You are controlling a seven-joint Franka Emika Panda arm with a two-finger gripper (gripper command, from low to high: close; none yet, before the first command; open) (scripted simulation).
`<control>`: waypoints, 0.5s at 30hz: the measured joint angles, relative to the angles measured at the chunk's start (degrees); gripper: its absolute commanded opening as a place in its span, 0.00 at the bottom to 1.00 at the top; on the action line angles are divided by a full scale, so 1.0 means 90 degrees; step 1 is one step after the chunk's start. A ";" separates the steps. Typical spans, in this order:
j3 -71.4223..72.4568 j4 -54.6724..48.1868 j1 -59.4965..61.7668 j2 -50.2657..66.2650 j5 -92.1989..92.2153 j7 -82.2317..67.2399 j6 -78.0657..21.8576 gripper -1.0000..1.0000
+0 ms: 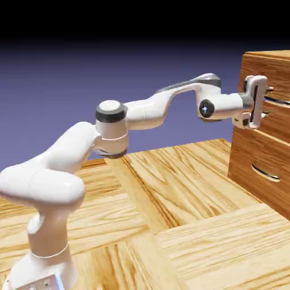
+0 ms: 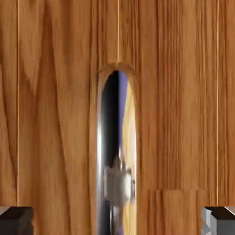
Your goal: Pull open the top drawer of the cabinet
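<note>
Clearly, the jaws of the gripper (image 2: pixel 117 221) are spread wide and released, holding nothing; their dark, blocky fingertips (image 2: pixel 16 220) stand apart on either side of the top drawer's handle (image 1: pixel 277 101). That handle is slim, curved and silver, with a mirror-like shine. In the hand view it runs up the middle, rounded at its upper end, with dark, violet and pale yellow streaks on the metal. Around it lies the top drawer (image 1: pixel 271 73), its glossy orange-brown front marked with long, flowing grain. The cabinet (image 1: pixel 243 148) bearing it is boxy, and its lower handle (image 1: pixel 265 173), also curved silver, sits below the top drawer's handle. Paler wood planks (image 1: pixel 187 181) cover the floor, lower than that handle and towards the exterior view's left.
</note>
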State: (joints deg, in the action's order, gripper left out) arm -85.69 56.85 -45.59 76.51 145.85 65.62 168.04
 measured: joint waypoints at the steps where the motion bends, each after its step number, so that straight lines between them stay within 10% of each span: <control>1: 0.0037 -0.0231 0.0150 0.0034 -0.0130 0.0154 0.0079 1.00; 4: 0.0149 -0.0923 0.0598 0.0138 -0.0520 0.0614 0.0315 1.00; 5: 0.0173 -0.1073 0.0695 0.0160 -0.0605 0.0714 0.0366 0.00; 15: -0.0298 0.0771 -0.0485 0.0038 0.0554 -0.0382 -0.0315 0.00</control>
State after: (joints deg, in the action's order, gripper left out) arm -88.37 63.79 -49.96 76.84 150.84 62.18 165.21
